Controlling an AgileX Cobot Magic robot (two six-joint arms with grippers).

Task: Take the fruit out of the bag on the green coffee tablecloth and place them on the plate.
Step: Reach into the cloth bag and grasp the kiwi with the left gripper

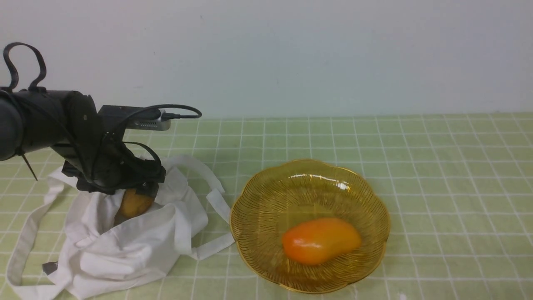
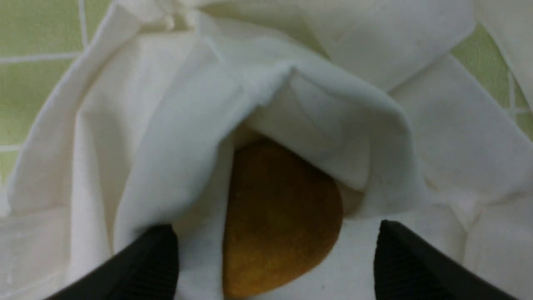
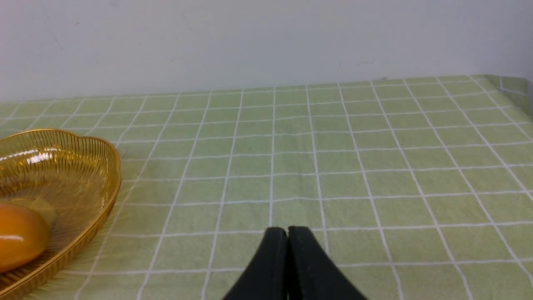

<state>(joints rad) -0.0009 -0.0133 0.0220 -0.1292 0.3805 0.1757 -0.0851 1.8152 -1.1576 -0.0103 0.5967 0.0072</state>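
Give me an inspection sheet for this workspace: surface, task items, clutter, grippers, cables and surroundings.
Surface: green checked tablecloth, lying flat.
Job's things: white bag crumpled at the robot's left, straps spread; brown fruit in its mouth, partly under a fold; amber plate to the bag's right, holding an orange mango-shaped fruit.
Clutter: nothing seen.
Grippers: left gripper open, fingers either side of the brown fruit; right gripper shut, empty, over bare cloth.
Cables: black cable looped on the left arm.
Surroundings: plain pale wall behind.
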